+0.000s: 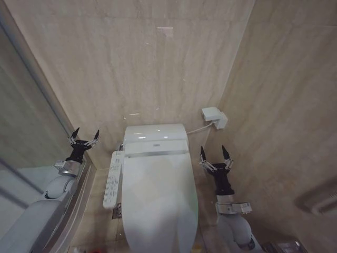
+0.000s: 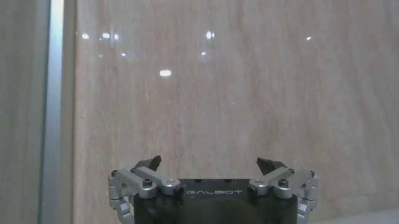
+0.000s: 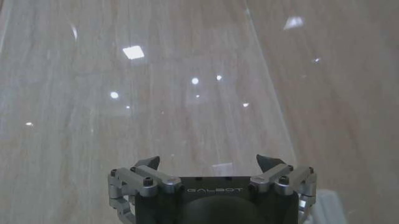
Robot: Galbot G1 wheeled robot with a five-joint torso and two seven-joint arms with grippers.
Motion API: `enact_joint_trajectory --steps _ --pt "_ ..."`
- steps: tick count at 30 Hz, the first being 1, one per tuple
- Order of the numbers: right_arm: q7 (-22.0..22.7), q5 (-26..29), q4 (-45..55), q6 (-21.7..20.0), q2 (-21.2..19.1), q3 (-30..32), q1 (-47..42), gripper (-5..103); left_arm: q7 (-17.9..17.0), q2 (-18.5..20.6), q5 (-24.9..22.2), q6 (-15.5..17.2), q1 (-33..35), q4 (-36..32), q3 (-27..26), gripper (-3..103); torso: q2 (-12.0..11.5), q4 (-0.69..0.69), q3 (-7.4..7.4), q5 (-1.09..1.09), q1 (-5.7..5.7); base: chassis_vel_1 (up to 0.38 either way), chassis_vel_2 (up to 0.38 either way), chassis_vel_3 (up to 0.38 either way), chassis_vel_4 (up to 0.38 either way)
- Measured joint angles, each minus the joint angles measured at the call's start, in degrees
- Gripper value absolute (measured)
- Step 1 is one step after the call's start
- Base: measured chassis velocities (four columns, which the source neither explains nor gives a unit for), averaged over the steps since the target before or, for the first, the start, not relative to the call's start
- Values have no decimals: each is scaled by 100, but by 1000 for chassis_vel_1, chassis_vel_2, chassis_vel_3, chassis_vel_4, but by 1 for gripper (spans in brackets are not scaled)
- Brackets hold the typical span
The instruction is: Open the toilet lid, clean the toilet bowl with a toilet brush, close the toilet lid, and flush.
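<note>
Both arms rise at the lower edge of the head view, flanking the toilet. Down flat over the bowl lies the toilet lid (image 1: 158,200), glossy white, so the bowl's inside is hidden. Along the toilet's left side runs the white button panel (image 1: 112,180). A white wall box (image 1: 214,117) with a cable sits on the right wall near the tank. Beige tiled walls stand close ahead. Left gripper (image 1: 84,136) and right gripper (image 1: 212,152) hover apart from the lid, fingers spread, empty.
</note>
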Motion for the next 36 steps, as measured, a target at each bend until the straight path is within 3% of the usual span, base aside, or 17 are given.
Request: enact_joint_trajectory --steps 7,11,15,16,18,19,22,23,30,31,36 --pt "-27 -56 13 34 29 6 -26 100 88 19 -13 7 -126 224 132 100 0 3 -1 0 -3 -54 69 40 -32" --pt "-45 -61 16 56 32 25 -50 100 433 70 -33 -75 -284 510 275 100 1 1 -3 0 -7 42 -67 -68 39" --pt "-69 -70 17 83 43 30 -65 100 797 111 268 -222 -578 1026 386 100 2 5 -3 1 -7 13 -12 -8 16" --pt "-82 -71 17 89 52 28 -68 100 972 128 343 -279 -684 1194 449 92 2 5 -3 0 -7 0 0 0 0" --pt "-99 -80 14 97 72 21 -68 100 1589 175 433 -480 -1017 1703 727 92 1 4 -2 0 -4 0 0 0 0" --pt "-99 -80 14 97 72 21 -68 100 1589 175 433 -480 -1017 1703 727 92 1 4 -2 0 -4 0 0 0 0" --pt "-121 -108 2 109 108 8 -62 100 2348 187 435 -788 -1574 2480 1274 92 1 2 -1 -1 -3 0 0 0 0" --pt "-127 -114 -3 112 117 7 -63 100 2525 184 434 -851 -1760 2699 1469 66 1 2 -1 -1 -3 0 0 0 0" --pt "-132 -118 -61 163 126 50 -69 100 3329 69 484 -956 -2604 3508 2197 66 1 1 -2 1 -4 0 0 0 0" --pt "-132 -118 -80 174 127 55 -63 100 3422 50 509 -960 -2670 3574 2236 39 1 1 -2 2 -4 0 0 0 0" --pt "-130 -114 -135 205 148 78 -40 100 3910 -33 779 -973 -2939 3840 2339 39 1 3 -1 2 -4 0 0 0 0"
